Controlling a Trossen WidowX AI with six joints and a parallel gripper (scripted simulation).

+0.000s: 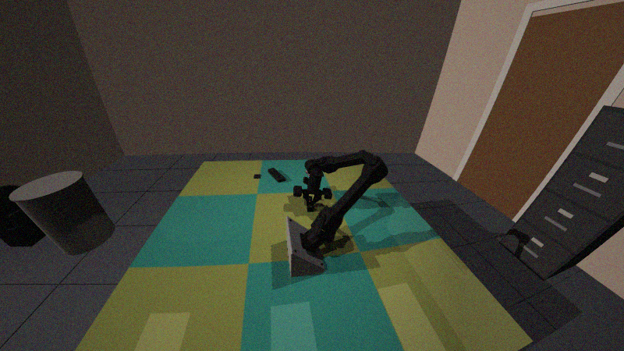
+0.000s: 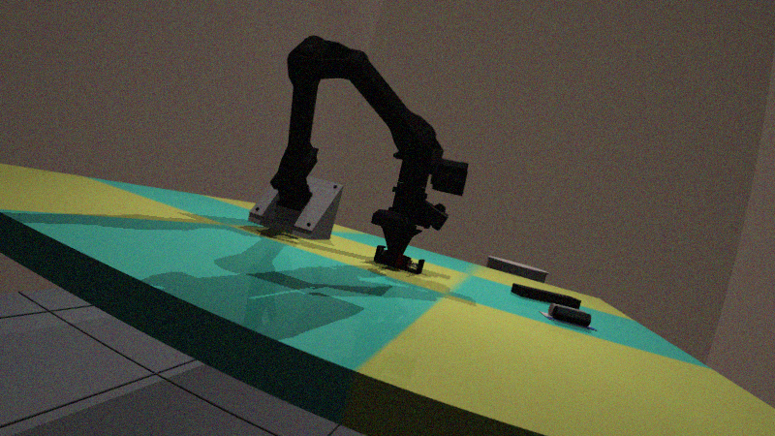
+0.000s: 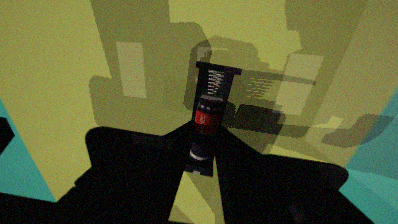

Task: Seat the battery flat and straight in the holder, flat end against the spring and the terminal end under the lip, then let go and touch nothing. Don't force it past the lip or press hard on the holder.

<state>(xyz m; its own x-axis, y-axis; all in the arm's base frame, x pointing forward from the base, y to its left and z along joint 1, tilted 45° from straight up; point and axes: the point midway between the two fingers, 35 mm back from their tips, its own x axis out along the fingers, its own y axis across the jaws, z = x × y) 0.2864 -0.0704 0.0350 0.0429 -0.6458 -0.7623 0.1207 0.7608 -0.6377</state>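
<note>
The gripper (image 1: 310, 207) (image 2: 399, 262) (image 3: 204, 126) points down at the tabletop (image 1: 209, 227) (image 2: 471, 347) (image 3: 45, 60), its fingers closed on the battery (image 3: 207, 119), which shows a red band between them. The battery is at the holder (image 2: 384, 258) (image 3: 199, 92), a dark cradle with raised ends that stands on a yellow square. In the wrist view, silvery spring coils show at the far end of the holder, with a stretch of them uncovered between the end wall and the dark end of the battery. The near end of the battery is partly hidden by the fingers, so whether it lies under the lip cannot be told, nor whether the battery is fully down. The arm (image 1: 351, 192) (image 2: 379, 89) arches over from a grey sloped base (image 1: 301, 257) (image 2: 321, 216). Well apart from the holder, a long dark bar (image 1: 276, 174) (image 2: 544, 295) lies on a teal square, and in the exterior view a dark cylinder (image 2: 570, 315) lies near it, with a pale block (image 2: 516, 267) on its other side.
</note>
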